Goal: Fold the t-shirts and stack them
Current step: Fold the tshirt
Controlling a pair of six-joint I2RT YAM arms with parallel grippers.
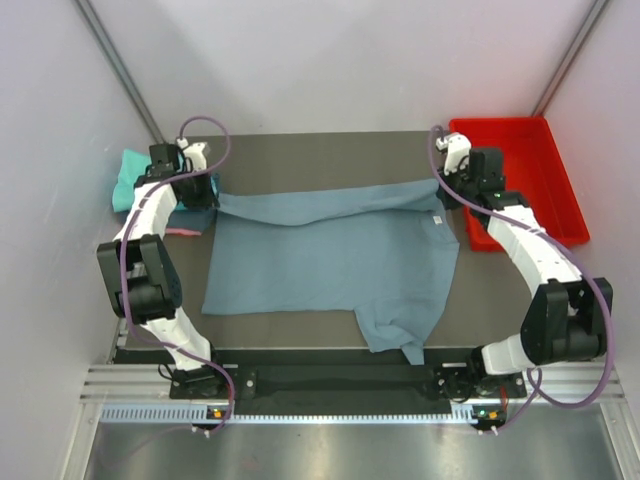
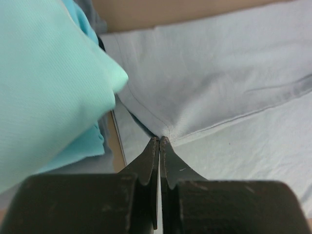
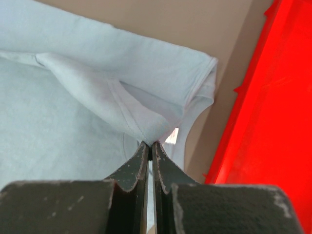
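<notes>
From above, the left arm point(image 1: 150, 210) covers part of the teal t-shirt point(image 1: 125, 180). The neck label point(image 1: 437, 220) on the grey-blue t-shirt point(image 1: 320, 260) is too small to read. In the left wrist view the teal t-shirt is blurred and cut off at the left edge. The red tray point(image 3: 273, 122) runs past the right wrist view's edge.

A dark grey-brown table point(image 1: 300, 150) sits inside a pale, windowless booth. A plain white back wall point(image 1: 340, 60) rises behind it, with a left wall point(image 1: 50, 150) and a right wall point(image 1: 610, 130) slanting in on either side. Thin dark metal struts point(image 1: 117, 65) run down both back corners. Along the near edge lies a silver aluminium rail point(image 1: 130, 385), then a brushed metal shelf point(image 1: 340, 455). The light is soft and even, casting only faint shadows.
</notes>
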